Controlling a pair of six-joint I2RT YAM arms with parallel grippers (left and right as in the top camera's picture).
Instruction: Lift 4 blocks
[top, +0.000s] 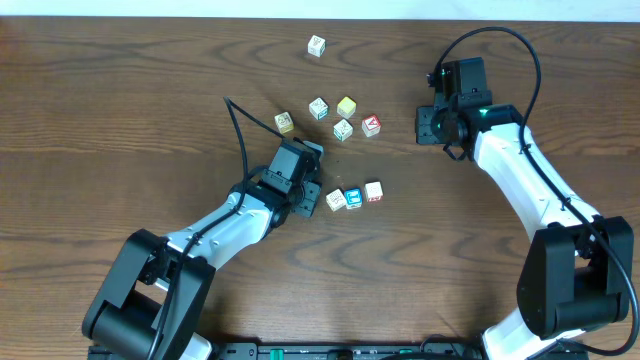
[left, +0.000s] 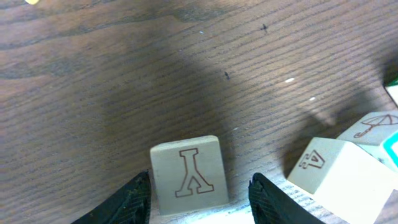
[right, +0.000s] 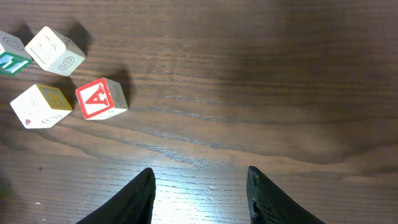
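between jaws of left hand, one block

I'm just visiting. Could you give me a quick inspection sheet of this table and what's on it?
Surface: brown wooden table, no spills seen.
Job's things: cream letter blocks scattered mid-table, all resting on the wood; Y block sits between the left fingers.
Clutter: yellow-faced cube, red-faced cube.
Grippers: left gripper open around the Y block; right gripper open, empty.
Cables: black cable loops above the left arm, another arches over the right.
Surroundings: pale strip beyond the far edge; nothing else seen.
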